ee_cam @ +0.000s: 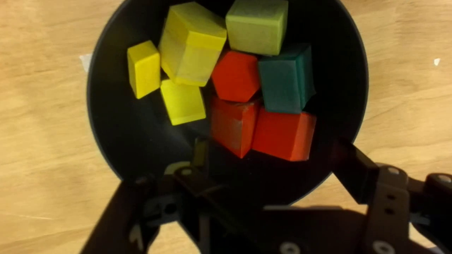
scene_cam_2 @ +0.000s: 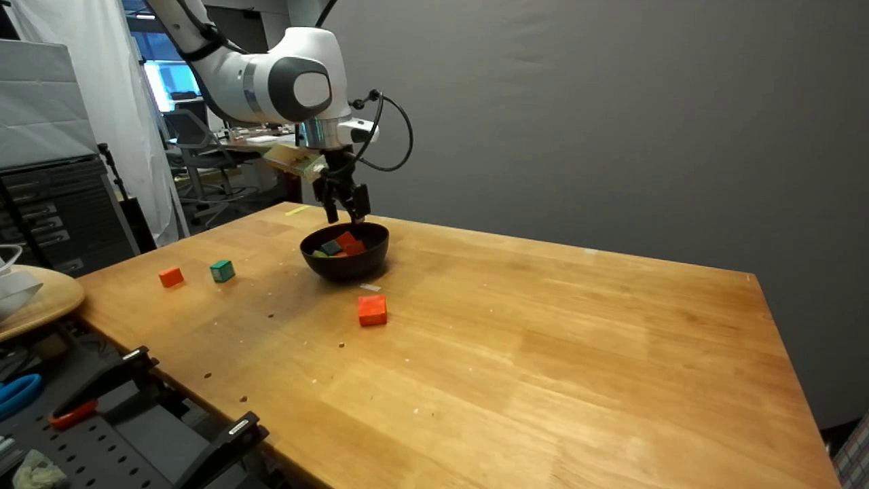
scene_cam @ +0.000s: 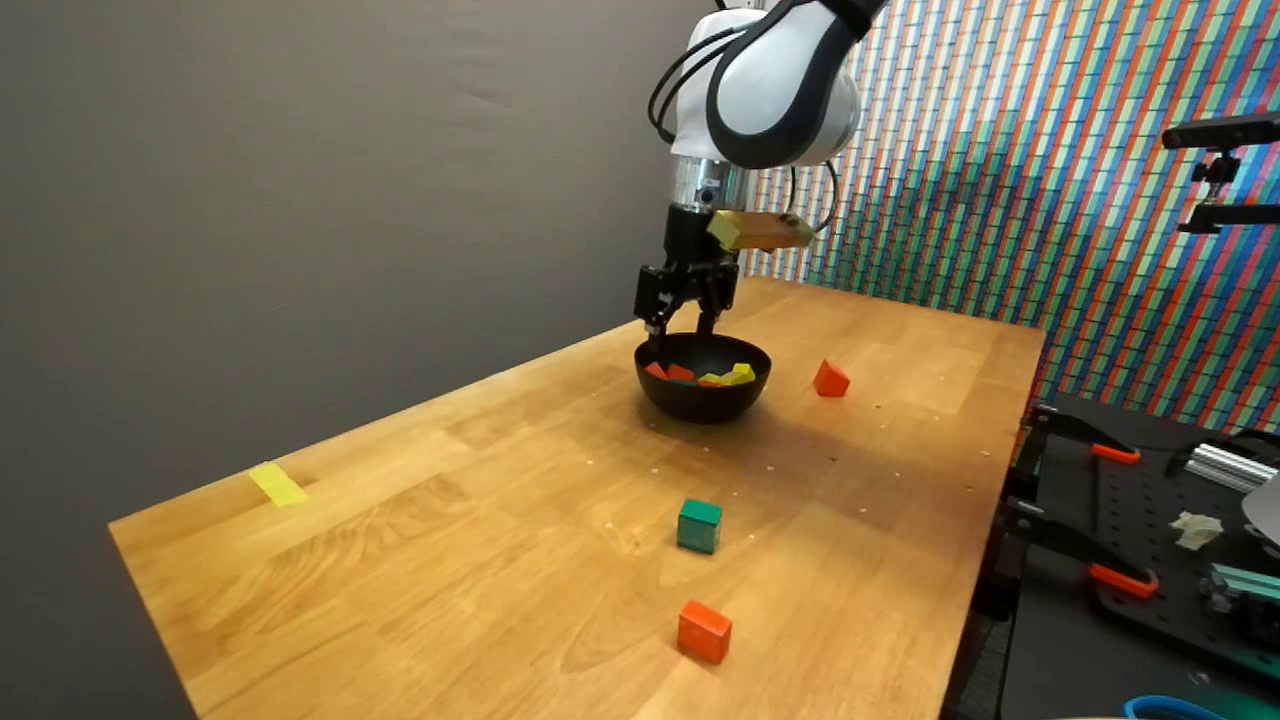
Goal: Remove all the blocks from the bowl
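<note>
Wrist view, up close: the gripper (ee_cam: pixel 272 153) has its two dark fingers (ee_cam: pixel 356 173) spread wide apart, over the round black bowl (ee_cam: pixel 141 130). Two red blocks (ee_cam: pixel 282 132) lie in the bowl, side by side, just past the gap between the fingers. A third red block (ee_cam: pixel 236 76) is right behind them, next to a dark green block (ee_cam: pixel 280 84). Three yellow blocks (ee_cam: pixel 192 46) sit together on the left of the bowl. A yellow-green block (ee_cam: pixel 256 33) is up at the far side of the bowl. Under the bowl is the wooden table (ee_cam: pixel 46 134).

In an exterior view, an orange block (scene_cam: pixel 704 632) is closest on the table, and a green block (scene_cam: pixel 699 527) comes next. A flat strip of yellow tape (scene_cam: pixel 278 484) lies off to the left, by the table's edge. Farther back stands the bowl, the right way up, with the gripper hanging over it, pointing down. I cannot tell if a finger touches the bowl. A lone red block (scene_cam: pixel 830 380) sits on the table near the bowl. Above is the white arm (scene_cam: pixel 765 90), and behind it are a grey wall (scene_cam: pixel 330 200) and a striped wall (scene_cam: pixel 1000 210).
</note>
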